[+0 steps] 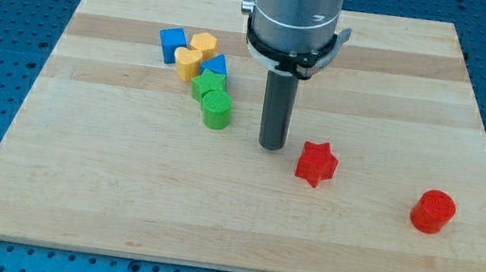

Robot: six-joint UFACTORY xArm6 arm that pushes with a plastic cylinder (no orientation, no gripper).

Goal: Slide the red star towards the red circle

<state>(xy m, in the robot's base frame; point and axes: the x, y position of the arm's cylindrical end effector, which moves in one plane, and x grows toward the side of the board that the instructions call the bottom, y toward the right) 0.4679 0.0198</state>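
Note:
The red star (317,163) lies on the wooden board, right of centre. The red circle (432,211) stands further to the view's right and a little lower, well apart from the star. My tip (271,146) rests on the board just to the left of the red star, a small gap away and slightly above its middle. The rod hangs straight down from the grey arm head at the view's top.
A cluster of blocks sits at the upper left of my tip: a blue block (172,45), a yellow block (202,44), a second yellow block (187,63), a blue block (218,64), a green block (208,84) and a green cylinder (217,110). The board's edge (234,266) runs along the bottom.

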